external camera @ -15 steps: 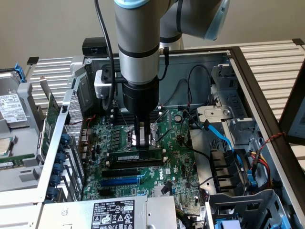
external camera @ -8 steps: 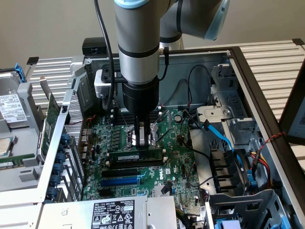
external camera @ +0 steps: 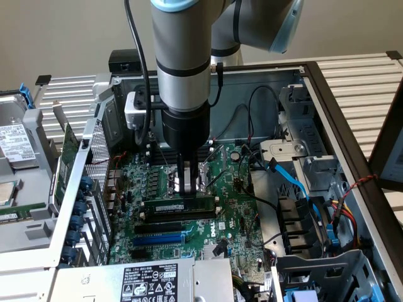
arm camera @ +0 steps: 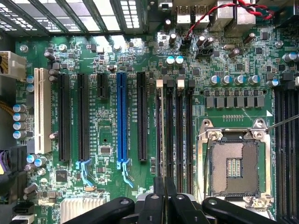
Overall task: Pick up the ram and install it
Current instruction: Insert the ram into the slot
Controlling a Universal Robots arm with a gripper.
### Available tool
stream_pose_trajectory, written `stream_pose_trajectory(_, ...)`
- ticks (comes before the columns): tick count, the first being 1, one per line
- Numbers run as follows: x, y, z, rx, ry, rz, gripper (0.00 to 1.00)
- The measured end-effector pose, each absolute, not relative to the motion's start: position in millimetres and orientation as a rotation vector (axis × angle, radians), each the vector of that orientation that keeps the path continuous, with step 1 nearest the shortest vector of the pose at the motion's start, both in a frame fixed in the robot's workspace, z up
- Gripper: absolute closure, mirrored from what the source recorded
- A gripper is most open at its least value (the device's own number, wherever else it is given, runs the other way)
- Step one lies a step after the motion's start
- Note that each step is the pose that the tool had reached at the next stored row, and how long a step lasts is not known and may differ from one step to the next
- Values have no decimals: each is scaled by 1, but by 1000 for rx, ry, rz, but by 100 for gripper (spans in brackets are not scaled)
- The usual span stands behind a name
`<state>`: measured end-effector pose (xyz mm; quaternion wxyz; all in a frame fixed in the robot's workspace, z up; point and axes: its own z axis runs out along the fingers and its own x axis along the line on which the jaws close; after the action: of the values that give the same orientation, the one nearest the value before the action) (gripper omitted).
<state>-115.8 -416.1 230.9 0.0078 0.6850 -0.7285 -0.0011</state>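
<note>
Green ram stick (external camera: 179, 206) with a white label stands on edge in a black memory slot on the motherboard (external camera: 236, 201), near the bare processor socket (arm camera: 233, 163). Gripper (external camera: 187, 190) hangs straight over its middle, fingers clenched together; whether they touch its top edge is unclear

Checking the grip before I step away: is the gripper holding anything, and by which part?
Cannot tell for sure: the gripper is shut right at the ram's top edge, about mid-length.
</note>
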Motion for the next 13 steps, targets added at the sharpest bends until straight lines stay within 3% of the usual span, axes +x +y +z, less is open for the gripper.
stream_pose_trajectory(13,-116,-416,227,2142,-2278,-4,87)
